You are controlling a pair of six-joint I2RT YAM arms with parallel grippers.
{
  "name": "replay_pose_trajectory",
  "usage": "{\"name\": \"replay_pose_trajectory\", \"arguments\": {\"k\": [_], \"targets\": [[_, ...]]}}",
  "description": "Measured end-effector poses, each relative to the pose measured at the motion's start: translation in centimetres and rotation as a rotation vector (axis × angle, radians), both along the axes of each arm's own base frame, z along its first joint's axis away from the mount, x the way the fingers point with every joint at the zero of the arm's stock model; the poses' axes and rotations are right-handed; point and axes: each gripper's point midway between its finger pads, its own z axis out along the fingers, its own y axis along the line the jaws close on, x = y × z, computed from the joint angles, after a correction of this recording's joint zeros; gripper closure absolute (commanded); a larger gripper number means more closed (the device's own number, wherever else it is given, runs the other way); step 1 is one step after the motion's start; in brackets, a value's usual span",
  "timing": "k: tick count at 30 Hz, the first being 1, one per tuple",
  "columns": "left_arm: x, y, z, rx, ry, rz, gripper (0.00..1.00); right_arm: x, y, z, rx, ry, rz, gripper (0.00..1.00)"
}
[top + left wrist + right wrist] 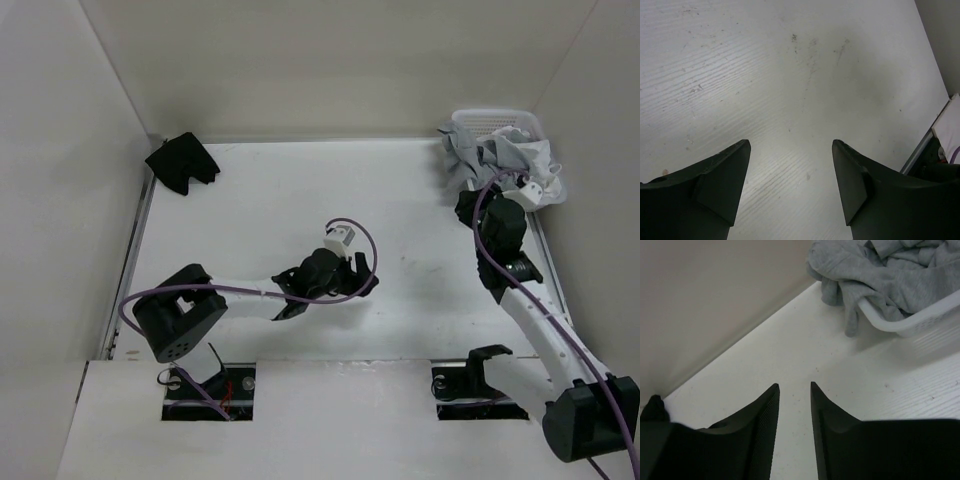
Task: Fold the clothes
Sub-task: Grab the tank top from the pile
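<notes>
Robot arms: two are being counted, the left arm (240, 290) and the right arm (540, 330).
Grippers: two are being counted, the left gripper (790, 145) and the right gripper (794, 386), two fingers being shown on each.
One white basket (500, 120) is being listed, far right.
One black garment (183, 162) is being listed, far left.
One heap of grey and white laundry (510, 155) is being listed; its pieces cannot be counted.
One table (280, 200) is being listed.
</notes>
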Motion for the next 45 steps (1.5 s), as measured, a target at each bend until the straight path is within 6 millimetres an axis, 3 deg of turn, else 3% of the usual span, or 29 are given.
{"name": "replay_pose_trajectory", "arguments": {"k": [3, 6, 8, 10, 11, 13, 15, 16, 17, 22, 28, 32, 40, 45], "targets": [[0.1, -0.2, 0.4, -0.019, -0.019, -0.006, 0.55, 0.1, -0.7, 1.0, -0.011, 0.004, -0.024, 0.91], [0.0, -0.2, 0.7, -0.037, -0.036, -0.012, 0.87, 0.3, -1.6, 1.4, -0.03, 0.024, -0.053, 0.95], [-0.1, -0.1, 0.6, -0.039, -0.044, -0.017, 0.91, 0.7, -2.8, 1.6, -0.047, 0.054, -0.088, 0.95], [-0.1, 0.1, 0.7, -0.039, -0.053, -0.019, 0.89, 1.9, -5.6, 2.0, -0.066, 0.094, -0.166, 0.8], [-0.1, 0.1, 0.9, -0.043, -0.059, -0.02, 0.79, 2.9, -8.1, 1.9, -0.085, 0.136, -0.228, 0.62], [-0.1, 0.1, 1.2, -0.05, -0.068, -0.02, 0.68, 4.7, -11.2, 2.4, -0.094, 0.154, -0.306, 0.48], [0.1, 0.1, 1.4, -0.057, -0.073, -0.016, 0.57, 6.1, -13.6, 1.8, -0.116, 0.196, -0.357, 0.43], [0.3, 0.2, 1.5, -0.061, -0.074, -0.013, 0.56, 7.9, -15.9, 0.8, -0.13, 0.239, -0.399, 0.42], [0.4, 0.2, 1.5, -0.062, -0.077, -0.01, 0.53, 8.4, -16.6, -0.1, -0.135, 0.266, -0.409, 0.42], [0.8, 0.4, 1.7, -0.072, -0.08, 0.002, 0.52, 12.1, -20.9, -6.0, -0.162, 0.465, -0.425, 0.41], [0.8, 0.4, 1.8, -0.078, -0.078, 0.001, 0.52, 14.1, -22.1, -9.4, -0.196, 0.58, -0.387, 0.4], [0.9, 0.4, 2.0, -0.091, -0.072, 0.001, 0.52, 13.8, -21.8, -10.7, -0.195, 0.631, -0.363, 0.44], [1.0, 0.3, 2.0, -0.11, -0.054, 0.002, 0.52, 13.1, -21.2, -11.7, -0.181, 0.673, -0.335, 0.45], [1.0, 0.3, 2.0, -0.113, -0.05, 0.003, 0.52, 12.6, -20.8, -12.5, -0.172, 0.703, -0.32, 0.55]]}}
